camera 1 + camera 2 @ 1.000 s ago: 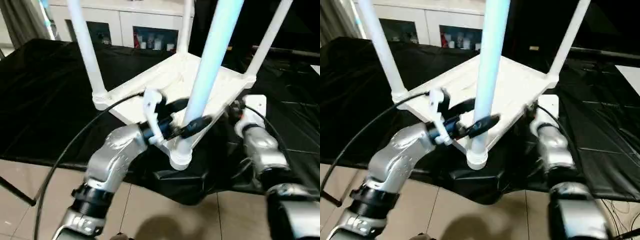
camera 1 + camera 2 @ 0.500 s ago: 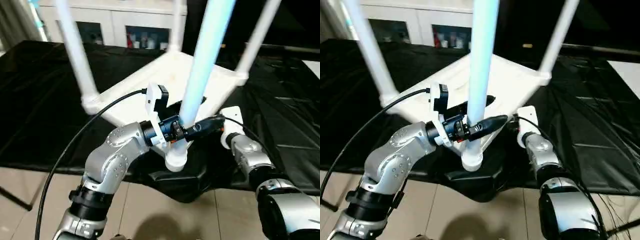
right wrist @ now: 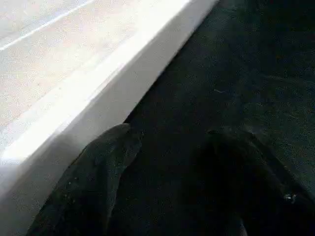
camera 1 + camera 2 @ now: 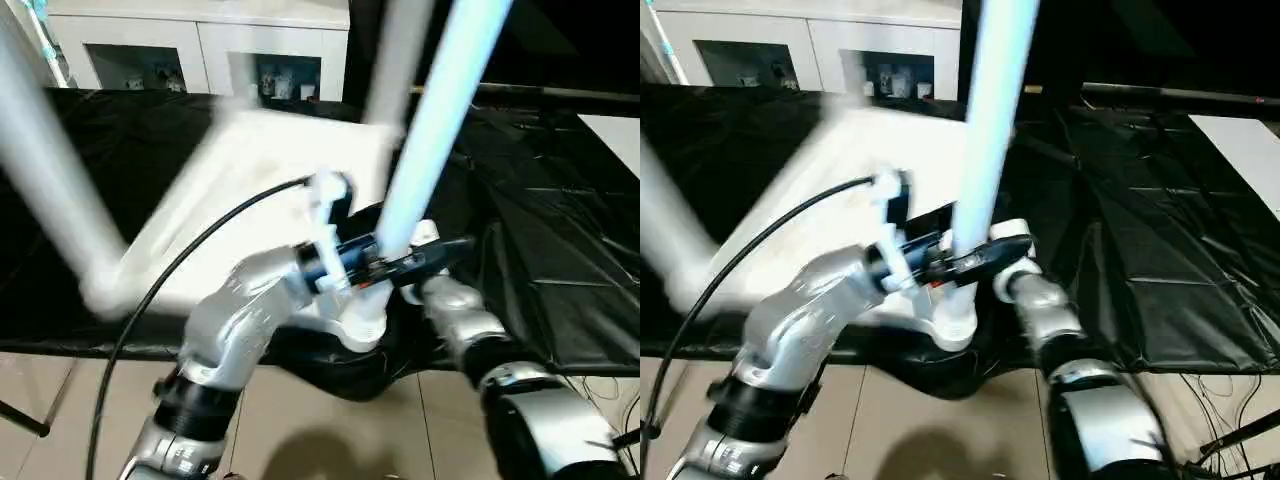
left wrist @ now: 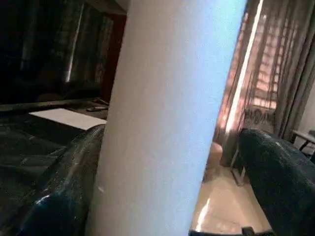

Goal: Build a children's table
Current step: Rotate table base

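The large table draped in a creased black sheet (image 4: pixel 1160 250) carries the small white plastic children's table (image 4: pixel 250 190), which lies upside down at its near edge with its long white tapered tube legs pointing up; it shows smeared in the head views. Behind stands a white cabinet with glass doors (image 4: pixel 200 50). The nearest leg (image 4: pixel 430 150) rises from the near corner socket (image 4: pixel 365 325), which overhangs the sheet's edge above the tiled floor. The left gripper (image 4: pixel 400 262), on its silver forearm with a black cable looping from the wrist, reaches across to this leg low down: in the left wrist view its black fingers (image 5: pixel 64 196) stand spread wide on either side of the tube, one looking close against it, the other clear of it with floor showing between. The right gripper (image 3: pixel 167 162) lies low beside the tabletop's white rim (image 3: pixel 98 103), its two black fingers parted over the black sheet, one just beside the rim, gripping nothing. Compared with a second ago, the right forearm sits closer in toward the near corner, and the left fingers remain around the same leg.
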Robot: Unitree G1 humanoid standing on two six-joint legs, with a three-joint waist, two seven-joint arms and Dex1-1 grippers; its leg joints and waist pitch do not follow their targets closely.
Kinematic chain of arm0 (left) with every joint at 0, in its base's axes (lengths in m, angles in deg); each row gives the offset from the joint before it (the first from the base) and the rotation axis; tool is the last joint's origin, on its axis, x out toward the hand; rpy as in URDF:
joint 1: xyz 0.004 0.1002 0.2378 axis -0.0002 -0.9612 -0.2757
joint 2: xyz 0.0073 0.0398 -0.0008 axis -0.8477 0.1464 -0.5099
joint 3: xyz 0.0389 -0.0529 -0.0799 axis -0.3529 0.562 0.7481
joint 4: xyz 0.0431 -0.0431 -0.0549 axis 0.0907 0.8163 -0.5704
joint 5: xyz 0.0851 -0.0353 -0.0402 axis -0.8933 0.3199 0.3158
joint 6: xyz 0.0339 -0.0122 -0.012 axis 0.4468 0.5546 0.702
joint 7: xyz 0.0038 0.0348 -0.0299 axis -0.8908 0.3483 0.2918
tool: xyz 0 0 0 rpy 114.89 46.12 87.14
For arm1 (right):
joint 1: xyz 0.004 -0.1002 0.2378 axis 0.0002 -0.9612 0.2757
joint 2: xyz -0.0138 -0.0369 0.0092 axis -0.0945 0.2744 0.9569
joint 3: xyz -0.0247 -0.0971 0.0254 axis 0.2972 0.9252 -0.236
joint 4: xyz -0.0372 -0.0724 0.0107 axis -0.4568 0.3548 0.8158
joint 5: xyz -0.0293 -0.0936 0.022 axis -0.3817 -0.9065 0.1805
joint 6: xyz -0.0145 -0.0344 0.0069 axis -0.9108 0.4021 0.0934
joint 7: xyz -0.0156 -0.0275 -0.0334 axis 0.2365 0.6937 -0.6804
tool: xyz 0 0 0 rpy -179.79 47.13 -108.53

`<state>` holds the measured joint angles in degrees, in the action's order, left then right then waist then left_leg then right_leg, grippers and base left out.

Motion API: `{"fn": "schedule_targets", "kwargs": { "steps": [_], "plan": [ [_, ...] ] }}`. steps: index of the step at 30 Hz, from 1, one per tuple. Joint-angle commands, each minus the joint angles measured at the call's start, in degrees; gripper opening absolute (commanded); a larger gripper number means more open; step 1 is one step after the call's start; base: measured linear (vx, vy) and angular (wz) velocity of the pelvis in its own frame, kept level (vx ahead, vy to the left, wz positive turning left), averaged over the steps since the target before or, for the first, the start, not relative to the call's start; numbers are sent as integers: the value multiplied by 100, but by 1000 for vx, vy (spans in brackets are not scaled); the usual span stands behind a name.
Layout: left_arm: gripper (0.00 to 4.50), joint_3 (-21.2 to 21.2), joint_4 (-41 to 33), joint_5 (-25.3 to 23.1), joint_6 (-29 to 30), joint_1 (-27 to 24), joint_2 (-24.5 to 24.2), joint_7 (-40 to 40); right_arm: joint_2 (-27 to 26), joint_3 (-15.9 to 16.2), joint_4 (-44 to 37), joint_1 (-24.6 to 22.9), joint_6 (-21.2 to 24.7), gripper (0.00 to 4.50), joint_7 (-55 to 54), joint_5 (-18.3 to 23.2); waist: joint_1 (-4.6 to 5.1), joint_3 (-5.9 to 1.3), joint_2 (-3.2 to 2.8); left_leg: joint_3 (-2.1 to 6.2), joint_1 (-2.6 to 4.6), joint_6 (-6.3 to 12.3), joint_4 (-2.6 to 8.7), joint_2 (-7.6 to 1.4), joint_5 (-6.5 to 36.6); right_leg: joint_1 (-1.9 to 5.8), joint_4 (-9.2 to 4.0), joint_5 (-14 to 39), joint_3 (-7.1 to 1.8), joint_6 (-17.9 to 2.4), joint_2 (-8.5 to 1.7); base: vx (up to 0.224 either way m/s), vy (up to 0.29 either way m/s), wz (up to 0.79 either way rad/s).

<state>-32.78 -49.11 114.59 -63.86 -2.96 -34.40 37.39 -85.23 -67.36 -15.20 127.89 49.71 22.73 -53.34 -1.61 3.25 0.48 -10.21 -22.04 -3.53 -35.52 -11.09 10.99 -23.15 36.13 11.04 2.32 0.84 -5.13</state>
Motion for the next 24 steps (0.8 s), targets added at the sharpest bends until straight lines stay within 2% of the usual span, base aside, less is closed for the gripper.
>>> {"fn": "schedule_targets", "kwargs": {
  "steps": [1, 2, 5, 9, 15, 21, 22, 24],
  "plan": [
    [450, -106, 369, -390, -186, 227, -13, -180, -329, 318, 75, 174, -135, 317, 201, -219, -54, -378, -18, 19, 71, 159, 491, -158, 1215, 269, -403, 664, -162, -1573, -225, 0, 0, 0],
    [450, -94, 534, -569, -308, 296, -52, -290, -303, 307, 103, 193, -129, 317, 36, -265, -54, -381, -12, 26, 63, 157, 494, -154, 1173, 281, -394, 622, -162, -1558, -232, 0, 0, 0],
    [450, -3, 974, -961, -684, 484, -181, -548, -166, 172, 148, 252, -84, 317, -384, -252, -80, -385, -41, 26, 95, 117, 496, -161, 1169, 263, -394, 582, -165, -1572, -237, 0, 0, 0],
    [450, 163, 1370, -1200, -988, 660, -407, -615, 39, -20, 162, 264, -61, 317, -655, -133, -126, -394, -33, 16, 107, 66, 497, -152, 1198, 264, -384, 528, -168, -1517, -236, 0, 0, 0],
    [450, 242, 1834, -1418, -1464, 916, -736, -257, 268, -306, 173, 186, -136, 317, -740, 50, -176, -407, -70, 9, 107, 39, 486, -134, 1100, 266, -359, 291, -164, -1551, -233, 0, 0, 0],
    [450, 219, 2051, -1440, -1578, 1039, -773, -126, 358, -386, 148, 123, -167, 317, -940, 88, -190, -409, -114, 9, 97, 85, 478, -139, 1061, 281, -338, 127, -160, -1709, -244, 0, 0, 0],
    [450, 197, 2071, -1507, -1496, 1058, -780, -187, 383, -432, 136, 121, -178, 317, -957, 104, -198, -405, -137, 10, 102, 72, 480, -139, 1132, 280, -343, 213, -159, -1710, -246, 0, 0, 0],
    [450, 123, 2102, -1673, -1286, 1100, -819, -298, 446, -513, 101, 122, -190, 317, -939, 150, -202, -401, -134, 11, 99, 68, 484, -142, 1167, 286, -352, 255, -159, -1693, -243, 0, 0, 0]
  ]
}}
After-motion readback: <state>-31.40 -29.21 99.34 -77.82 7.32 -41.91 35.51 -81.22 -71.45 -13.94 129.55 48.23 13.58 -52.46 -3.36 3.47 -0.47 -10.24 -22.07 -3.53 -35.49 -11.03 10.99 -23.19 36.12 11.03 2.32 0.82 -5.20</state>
